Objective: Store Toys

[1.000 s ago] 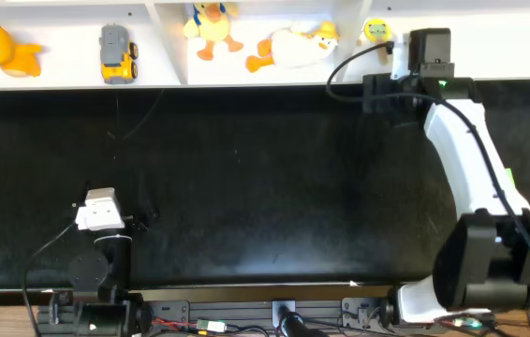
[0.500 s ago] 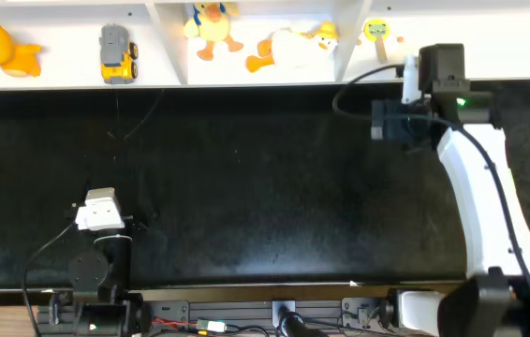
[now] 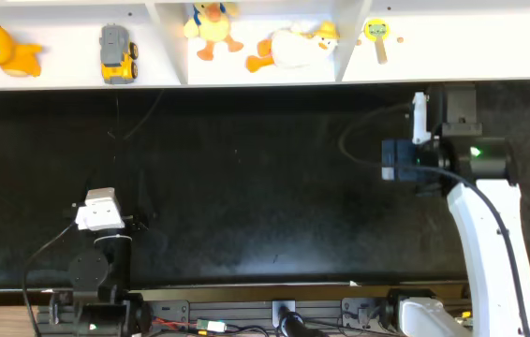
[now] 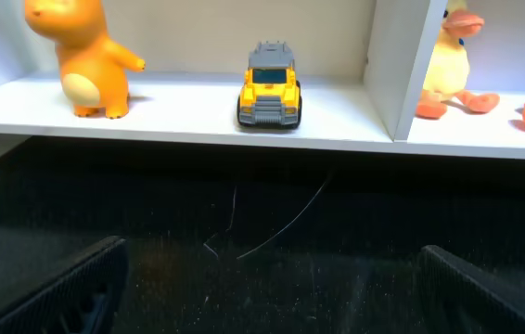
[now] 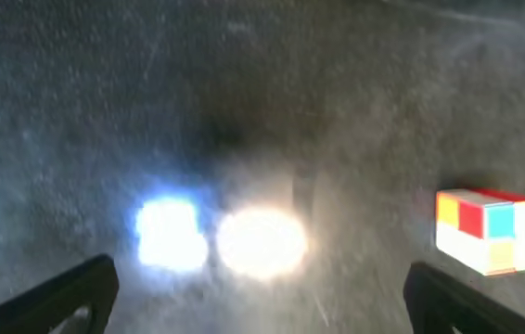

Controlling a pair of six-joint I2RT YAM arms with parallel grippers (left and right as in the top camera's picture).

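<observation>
on black mat (image 5: 105, 83), multicoloured cube (image 5: 492, 231), perhaps puzzle

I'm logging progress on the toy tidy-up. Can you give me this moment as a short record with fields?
left bay: orange toy, truck
middle bay: yellow duck, white duck
right bay: green toy
mat: cube, not yet shelved
left pincer: open, empty
right pincer: open, empty, over mat, cube off to one side
</observation>
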